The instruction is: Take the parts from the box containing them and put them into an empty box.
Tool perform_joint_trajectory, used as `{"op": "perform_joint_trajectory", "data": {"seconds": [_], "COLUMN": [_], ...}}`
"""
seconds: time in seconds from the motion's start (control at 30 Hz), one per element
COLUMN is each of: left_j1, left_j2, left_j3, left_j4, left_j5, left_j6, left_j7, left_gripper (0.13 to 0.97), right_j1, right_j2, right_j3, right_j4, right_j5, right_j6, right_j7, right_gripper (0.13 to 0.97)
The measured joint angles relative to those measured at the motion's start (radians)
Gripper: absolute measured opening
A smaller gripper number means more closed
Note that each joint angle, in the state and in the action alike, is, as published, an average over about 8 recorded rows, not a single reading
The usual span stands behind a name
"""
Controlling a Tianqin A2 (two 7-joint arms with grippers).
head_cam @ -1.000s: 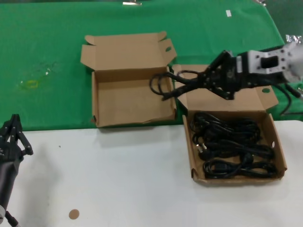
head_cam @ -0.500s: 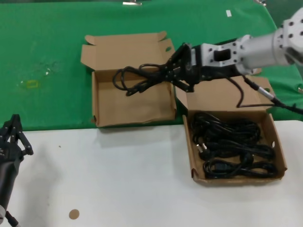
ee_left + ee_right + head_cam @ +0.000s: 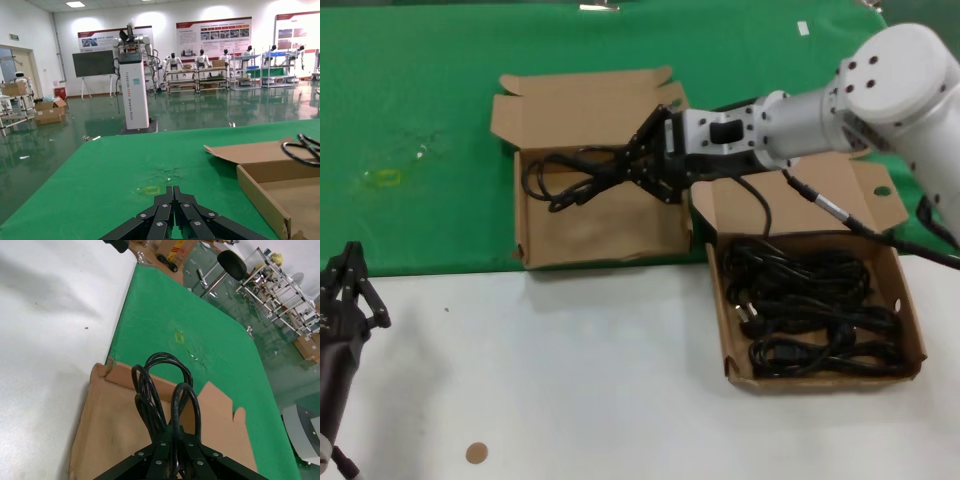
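Transfer under way: my right gripper clamps a coiled black cable bundle and carries it above the empty box, the left of two open cardboard boxes on the green cloth. From the right wrist view, the cable's loops hang out past my fingertips over the bare brown floor of that box. The box containing them, just beside the empty box on its right and straddling the edge of the white table, holds several more black cables lying in rows.

My judgement: this is the placing step. Next I need to bring the bundle low over the middle of the empty box, spread my fingers and let it drop clear of the walls, then go back for another cable. Whether the trailing loop touches the box floor already, I cannot say from this angle.

Half a second ago the bundle hung nearer the box's right wall; a second ago it was only crossing that wall. Now it sits well inside, toward the left wall.

My left gripper waits parked, well apart from the empty box at the table's near-left edge, fingers pinched together on nothing.
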Motion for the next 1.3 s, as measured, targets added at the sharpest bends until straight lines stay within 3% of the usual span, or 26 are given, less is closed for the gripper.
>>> {"op": "perform_joint_trajectory", "data": {"seconds": [1.3], "left_j1": [0.000], "left_j2": [0.000], "left_j3": [0.000], "left_j4": [0.000], "left_j5": [0.000], "left_j6": [0.000], "left_j7": [0.000], "left_gripper": [0.152], "right_j1": [0.095], "right_j2": [-0.162], "right_j3": [0.024], "right_j4": [-0.362], "right_j5": [0.011], "right_j6": [0.114], "right_j7": [-0.200], "right_gripper": [0.189]}}
